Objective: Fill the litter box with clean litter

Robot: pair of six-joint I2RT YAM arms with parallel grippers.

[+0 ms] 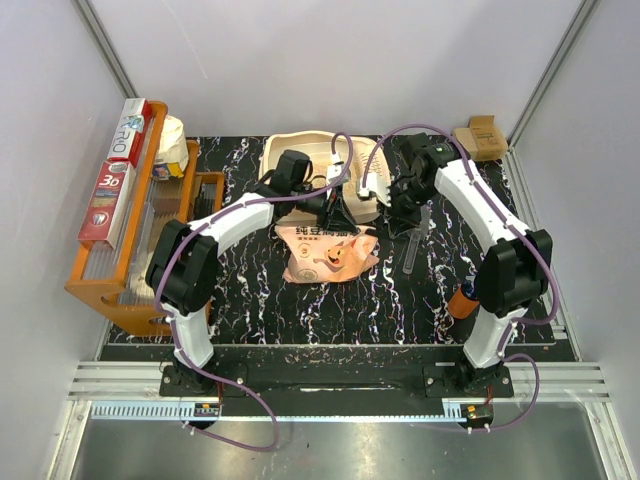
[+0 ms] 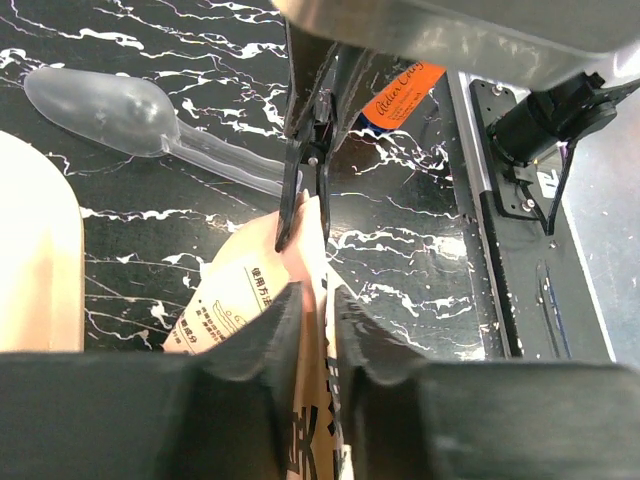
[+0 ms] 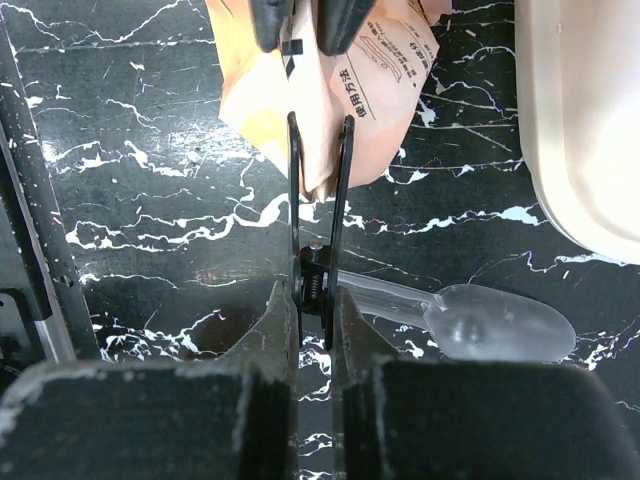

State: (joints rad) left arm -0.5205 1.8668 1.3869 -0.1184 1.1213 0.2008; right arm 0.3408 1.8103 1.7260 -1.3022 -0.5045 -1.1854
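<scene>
With right jaws clenched on the black spring clip [image 3: 313, 268], squeeze hard and slide it off the pink-and-white printed bag [image 3: 372, 95]; left jaws' grip unclear.

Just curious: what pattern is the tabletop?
The tabletop is black with white marble-like veins; right wrist view shows it best.

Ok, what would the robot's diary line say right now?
left gripper: slightly open around litter bag | right gripper: holding black clip at bag edge | litter box: beyond bag

White shells and black joint housings cover the left arm [image 1: 235, 222] and the right arm [image 1: 478, 205]; purple cables [image 1: 408, 127] loop along both (down to black bases [image 1: 195, 378]). The right gripper [image 3: 313, 295] has matte black fingers [image 3: 250, 400].
</scene>
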